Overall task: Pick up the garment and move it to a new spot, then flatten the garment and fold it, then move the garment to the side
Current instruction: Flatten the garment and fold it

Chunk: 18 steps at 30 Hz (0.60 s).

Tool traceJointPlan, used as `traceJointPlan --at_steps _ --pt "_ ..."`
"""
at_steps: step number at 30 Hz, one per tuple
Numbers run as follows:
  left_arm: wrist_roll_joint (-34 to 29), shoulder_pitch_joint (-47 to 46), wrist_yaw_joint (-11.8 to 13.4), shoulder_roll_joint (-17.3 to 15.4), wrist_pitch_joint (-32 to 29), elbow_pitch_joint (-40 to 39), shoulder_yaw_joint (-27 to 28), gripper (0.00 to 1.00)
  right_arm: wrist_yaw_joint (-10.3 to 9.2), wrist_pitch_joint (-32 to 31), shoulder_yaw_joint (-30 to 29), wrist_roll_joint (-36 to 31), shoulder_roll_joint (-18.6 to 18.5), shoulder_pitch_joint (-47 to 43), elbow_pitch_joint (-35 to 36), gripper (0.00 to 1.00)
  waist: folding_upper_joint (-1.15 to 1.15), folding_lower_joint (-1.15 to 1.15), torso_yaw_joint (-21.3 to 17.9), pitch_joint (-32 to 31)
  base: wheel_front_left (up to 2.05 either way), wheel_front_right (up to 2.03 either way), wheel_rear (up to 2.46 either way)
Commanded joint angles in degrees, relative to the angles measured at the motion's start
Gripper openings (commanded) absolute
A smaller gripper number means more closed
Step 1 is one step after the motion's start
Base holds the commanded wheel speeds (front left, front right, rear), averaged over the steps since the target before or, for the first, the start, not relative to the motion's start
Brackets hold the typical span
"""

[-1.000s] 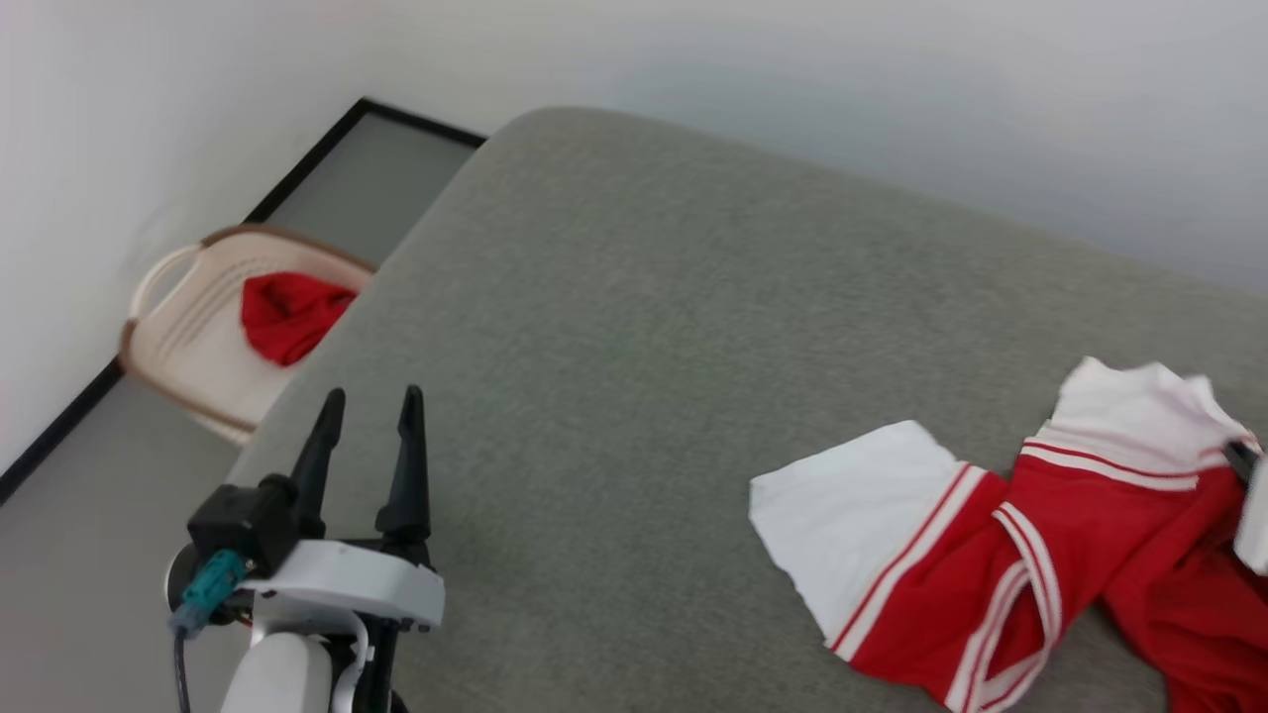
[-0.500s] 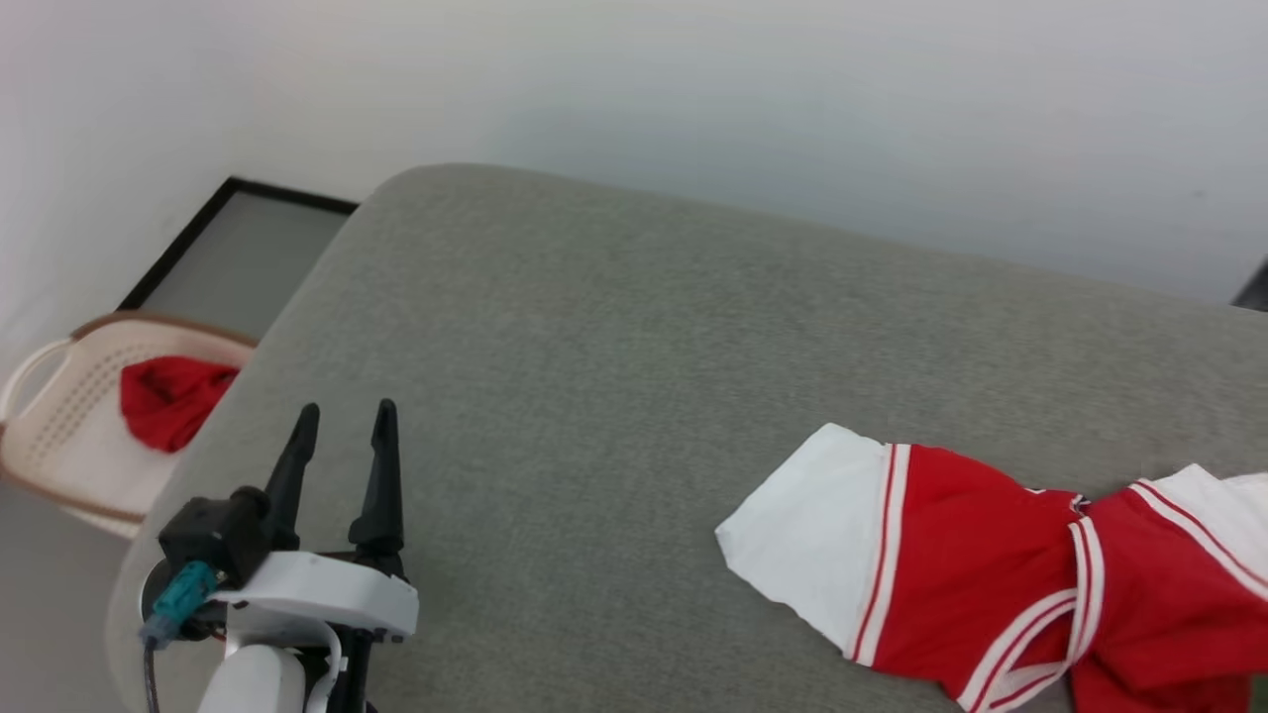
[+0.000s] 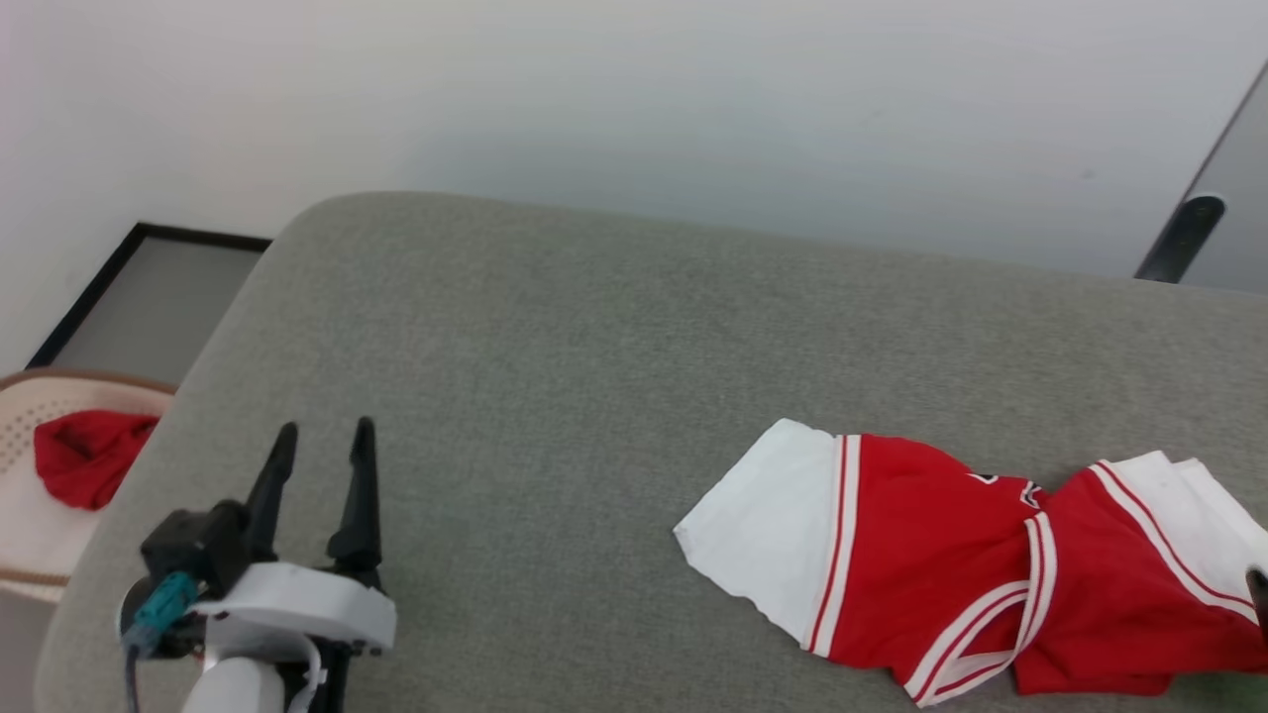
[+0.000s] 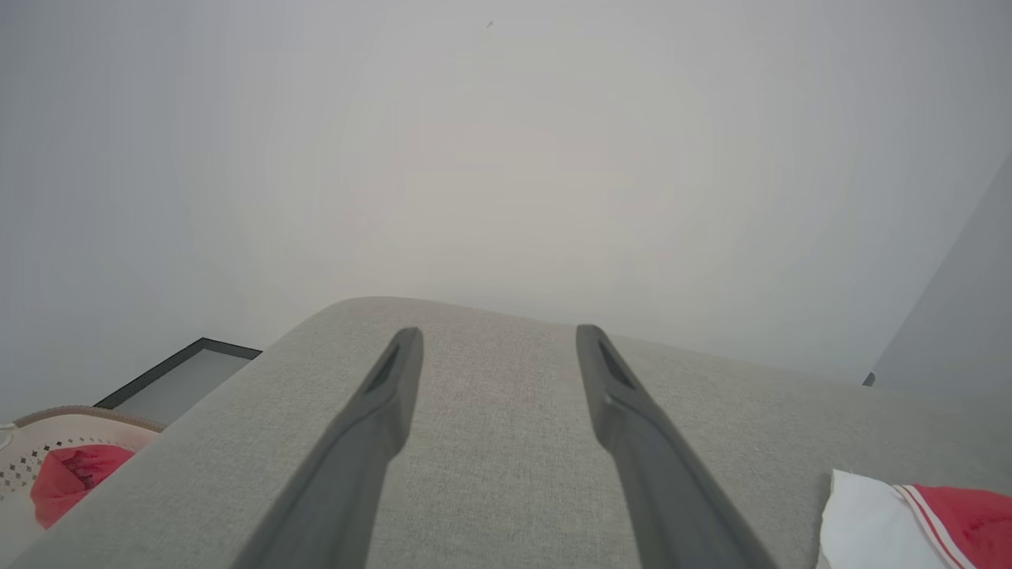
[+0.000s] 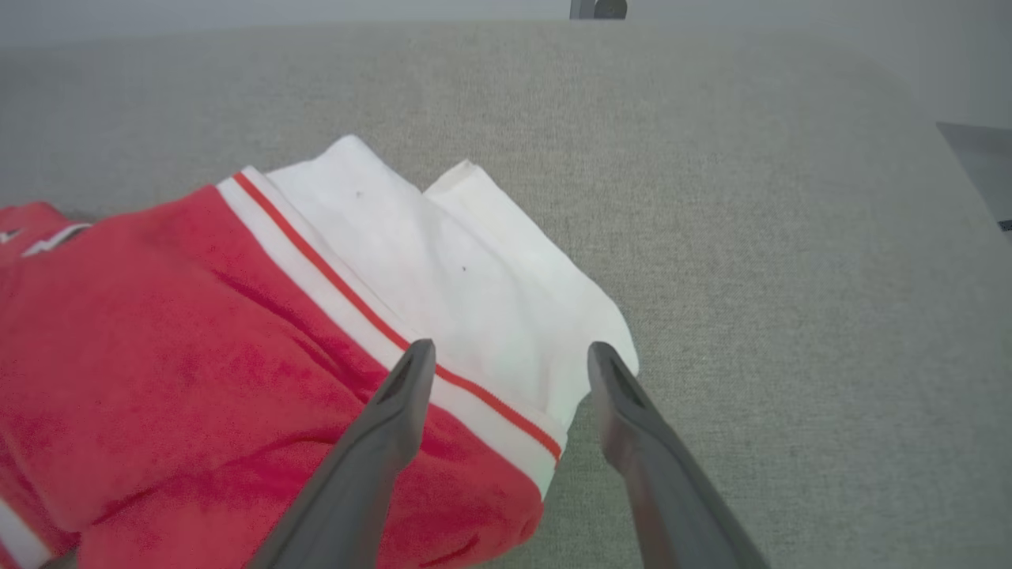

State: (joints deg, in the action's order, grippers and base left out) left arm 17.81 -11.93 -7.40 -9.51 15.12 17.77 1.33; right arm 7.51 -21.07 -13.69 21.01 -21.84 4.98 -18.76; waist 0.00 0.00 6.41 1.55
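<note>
Two grippers, both spread open, nothing held in either. Far left, off the end of the grey padded surface (image 3: pixel 555 327), a cream basket (image 3: pixel 25 555) sat w/ a small plain red cloth (image 3: pixel 84 456) in it, which isn't the task's thing. Next over, the left gripper (image 3: pixel 326 428) hung above the surface's left end, empty, well apart from any fabric.

Further right, the garment (image 3: pixel 951 564) lay bunched on the surface near its front edge. It was twisted approx. at the middle, where the striped trim (image 3: pixel 1040 555) crossed. One white sleeve (image 3: pixel 763 535) was spread flat toward the left, w/ the red body humped beside it. The other white sleeve (image 5: pixel 443 261) lay at the right end. In the right wrist view the right gripper (image 5: pixel 512 348) was over that sleeve's hem, one finger above the red-and-white band, the other by the sleeve's corner. Couldn't tell if the tips touched cloth.

Handling, by the look of it: light, soft, limp knit w/ no stiffness. It'd prob. sag and trail from whatever pt gets pinched, and a shallow pinch might lift one layer only. The banded hems and sleeve seams look thicker, so they're the better hold w/ less slip. For carrying, the right sleeve's hem seems fine. For flattening, prob. one sleeve or shoulder end per gripper, pulled apart. Watch for nipping the surface's fabric along w/ the sleeve.
</note>
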Motion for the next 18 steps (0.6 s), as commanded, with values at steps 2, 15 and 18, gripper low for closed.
traceJointPlan --at_steps 2,15,18 --pt "-0.09 1.08 -0.14 -0.39 -0.02 -0.23 0.63 1.00 -0.05 2.09 0.63 -0.54 -0.45 -0.63 1.81 1.00 0.00 0.00 -1.36 -0.98 0.00 0.00 0.00" --pt "5.94 3.99 -0.15 -3.94 -0.02 0.00 0.03 1.00 -0.05 21.52 6.45 -6.97 2.50 -5.79 13.55 1.00 0.00 0.00 -7.15 -2.90 0.00 0.00 0.00" --pt "6.56 5.03 -0.15 -4.30 -0.02 0.07 -0.81 1.00 -0.05 24.82 6.72 -8.43 3.72 -5.84 13.73 1.00 0.00 0.00 -8.32 -3.25 0.00 0.00 0.00"
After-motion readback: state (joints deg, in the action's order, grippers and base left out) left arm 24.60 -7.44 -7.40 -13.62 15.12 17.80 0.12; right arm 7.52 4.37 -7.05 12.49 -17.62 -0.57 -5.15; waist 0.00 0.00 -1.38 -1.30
